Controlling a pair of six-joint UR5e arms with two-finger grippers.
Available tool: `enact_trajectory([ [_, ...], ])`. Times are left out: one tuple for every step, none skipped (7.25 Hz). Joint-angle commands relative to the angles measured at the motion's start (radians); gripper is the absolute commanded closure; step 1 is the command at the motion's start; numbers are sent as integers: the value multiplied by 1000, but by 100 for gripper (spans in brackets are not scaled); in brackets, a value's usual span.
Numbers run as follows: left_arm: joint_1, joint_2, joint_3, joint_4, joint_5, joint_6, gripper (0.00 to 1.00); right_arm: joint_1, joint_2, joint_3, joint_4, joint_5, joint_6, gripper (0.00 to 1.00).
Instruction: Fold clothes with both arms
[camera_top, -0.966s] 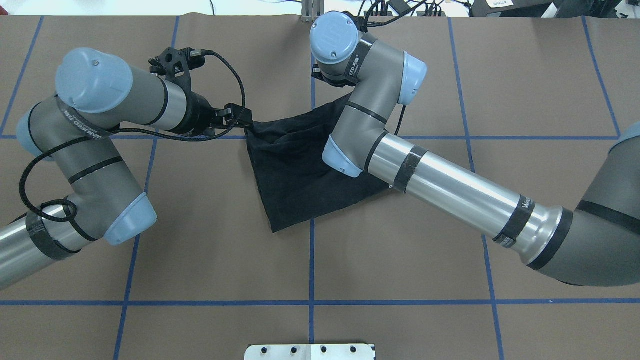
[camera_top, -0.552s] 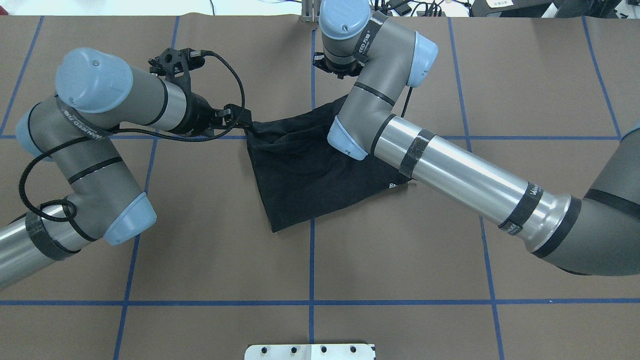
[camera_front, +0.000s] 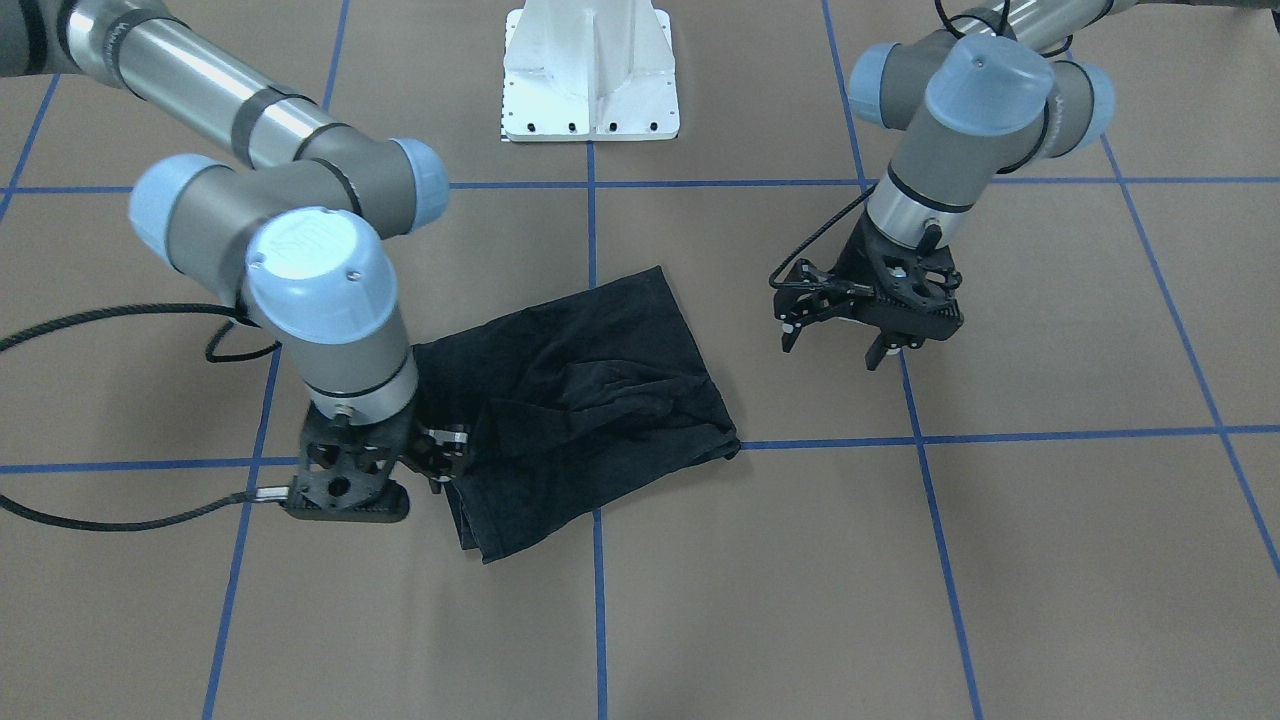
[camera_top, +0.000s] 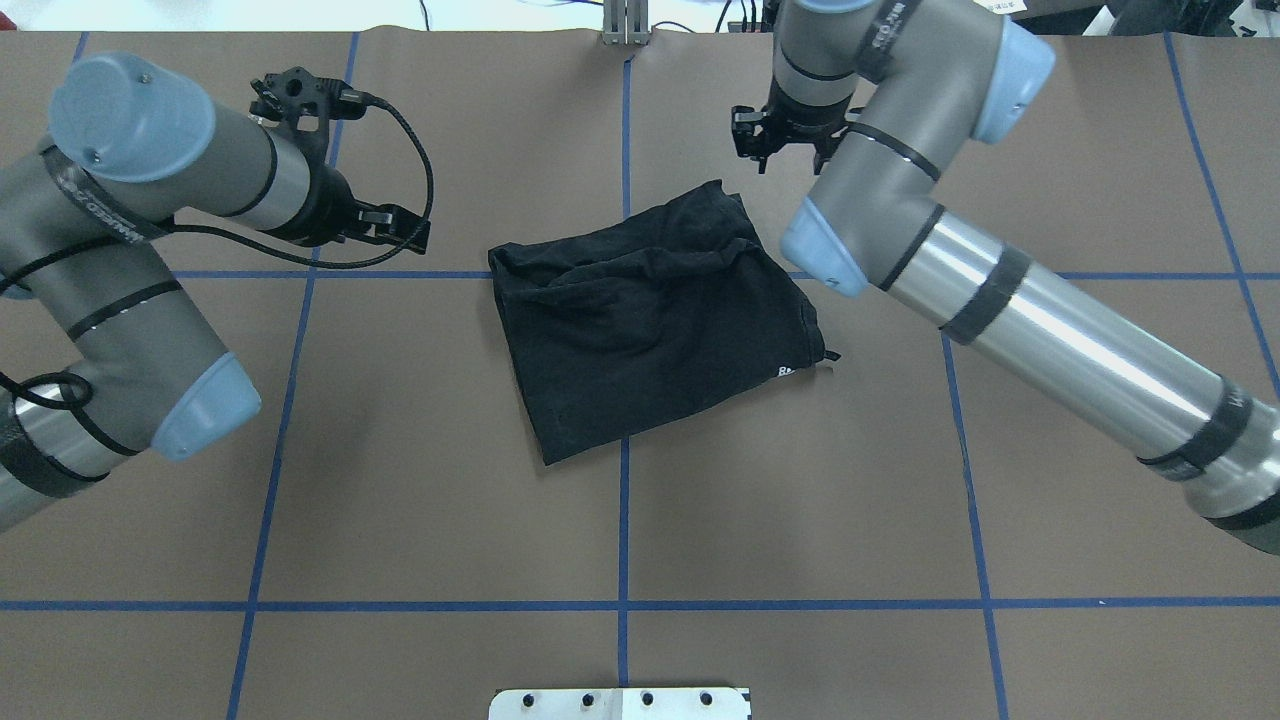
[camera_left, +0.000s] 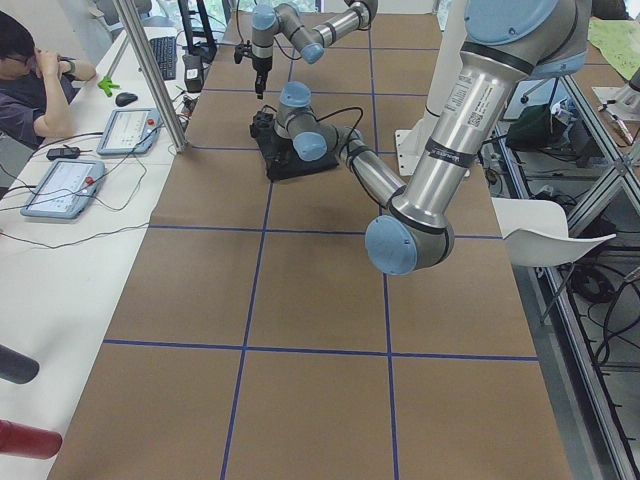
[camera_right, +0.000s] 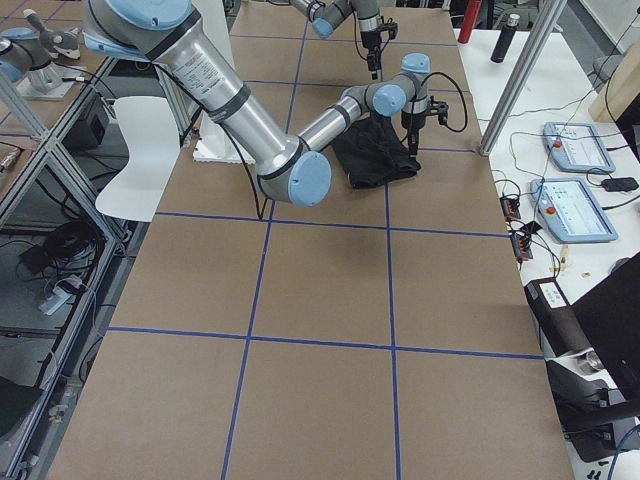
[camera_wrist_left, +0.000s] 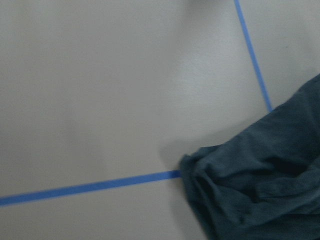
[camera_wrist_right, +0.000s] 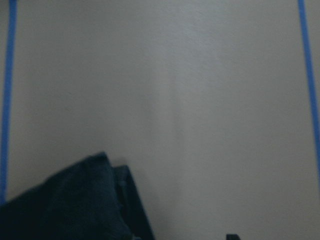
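Note:
The black T-shirt (camera_top: 640, 310) lies folded into a rough rectangle on the brown table, plain side up with the print hidden; small white lettering shows at its near right corner. Its far edge is bunched and wrinkled. My left gripper (camera_top: 418, 230) is open and empty, off the shirt's far left corner with bare table between them. My right gripper (camera_top: 785, 150) is open and empty, just beyond the far right corner and clear of the cloth. It also shows in the front view (camera_front: 445, 445). The shirt's edge shows in the left wrist view (camera_wrist_left: 260, 185) and the right wrist view (camera_wrist_right: 65, 205).
Blue tape lines (camera_top: 623, 520) grid the table. The white pedestal base (camera_front: 590, 70) stands at the robot's side. A side bench holds tablets (camera_left: 60, 185), with an operator (camera_left: 30, 60) seated there. Bottles (camera_right: 500, 40) stand on the same bench.
My left gripper has let go of the shirt's far left corner and drawn back to the left. My right arm has swung right and away, uncovering the shirt, which now lies flat.

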Motion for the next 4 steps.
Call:
enact_trajectory([
  [-134,64,-16,111,-36,337,0,112,-277,263,-67,102,-236,1],
  [-211,115,-11,139,-125,410,0,173,-383,317,-68,152,-345,1],
  [-295,187,-4,135,-207,500,0,241,-478,346,-64,188,-466,1],
  [-378,231,28,136,-295,605,0,316,-554,365,-64,223,-587,1],
])
